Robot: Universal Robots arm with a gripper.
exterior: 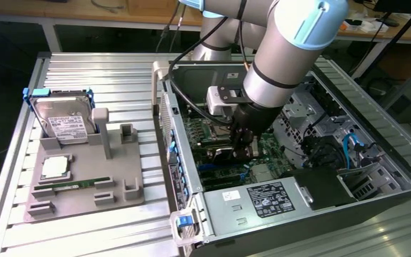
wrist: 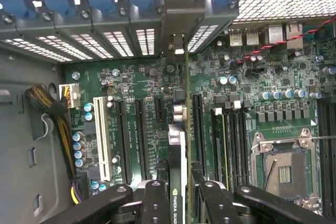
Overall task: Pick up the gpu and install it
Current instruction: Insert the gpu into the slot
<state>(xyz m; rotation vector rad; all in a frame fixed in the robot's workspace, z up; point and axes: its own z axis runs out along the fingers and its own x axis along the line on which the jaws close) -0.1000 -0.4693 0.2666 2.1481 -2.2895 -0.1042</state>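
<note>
The gpu (wrist: 178,129) shows edge-on in the wrist view as a thin dark card with a pale-lettered label. It stands upright over the black expansion slots (wrist: 139,135) of the motherboard (wrist: 131,87), its silvery end bracket (wrist: 178,22) up against the case's rear slot openings. My gripper (wrist: 181,200) is shut on it, one black finger (wrist: 155,203) on each side of the card. In the exterior view my gripper (exterior: 243,149) reaches down into the open computer case (exterior: 377,134), with the gpu (exterior: 223,156) low over the board. Whether the card's edge sits in a slot is hidden.
A grey holder (exterior: 120,182) on the exterior view's left carries a silver hard drive (exterior: 62,120), a processor chip (exterior: 54,167) and a green RAM stick (exterior: 73,184). Inside the case are the power supply (exterior: 263,198), cable bundles (exterior: 352,147) and the processor socket (wrist: 283,166).
</note>
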